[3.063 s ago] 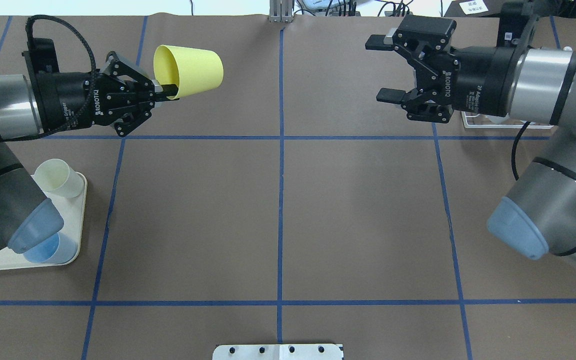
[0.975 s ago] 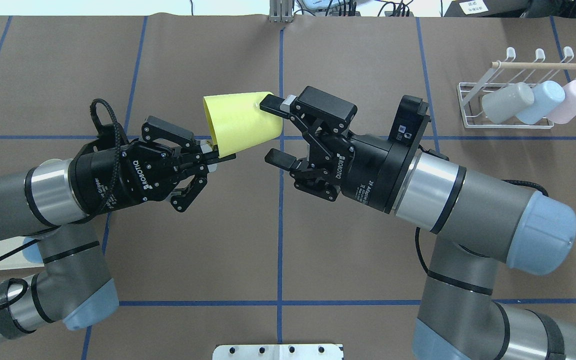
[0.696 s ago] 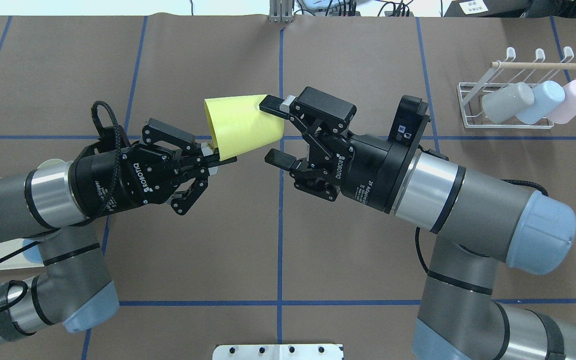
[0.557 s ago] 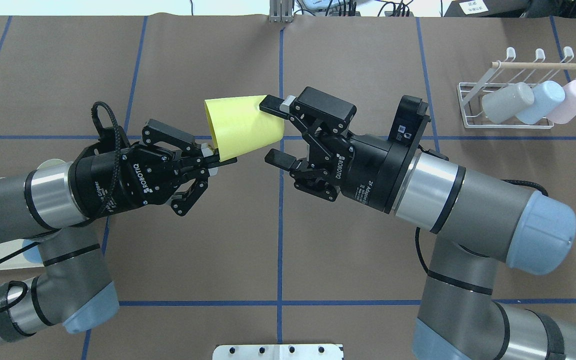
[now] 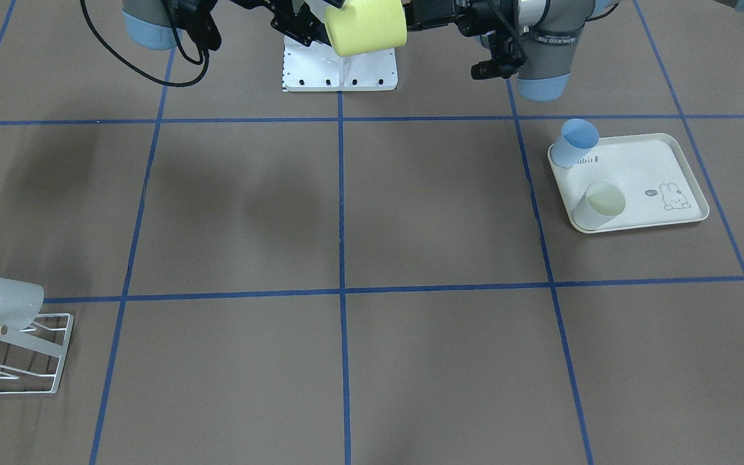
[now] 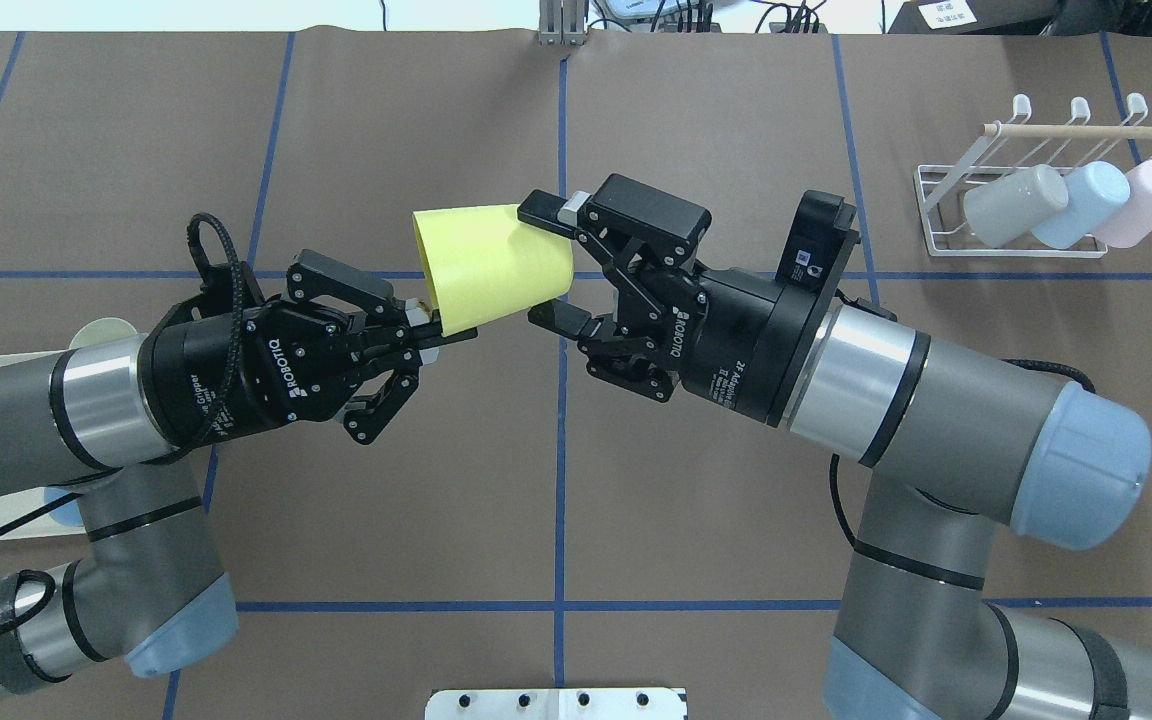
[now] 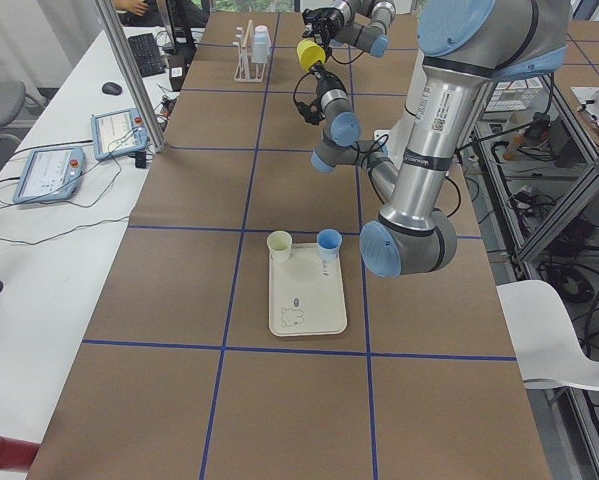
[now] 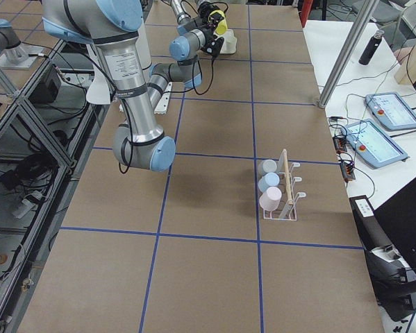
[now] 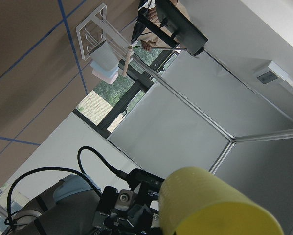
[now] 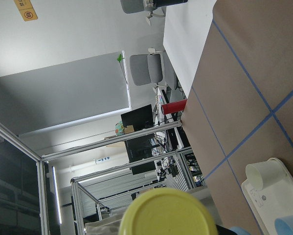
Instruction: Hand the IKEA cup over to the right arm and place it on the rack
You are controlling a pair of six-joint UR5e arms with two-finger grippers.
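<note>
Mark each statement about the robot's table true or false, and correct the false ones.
1. The left pincer grips the yellow cup by its rim. True.
2. The rack holds four cups. False: three, a grey cup, a pale blue cup and a pink cup.
3. The tray carries two cups. True: a blue cup and a cream cup.
4. The yellow cup stands on the table. False: it is held in the air, the open right pincer straddling its base.
</note>
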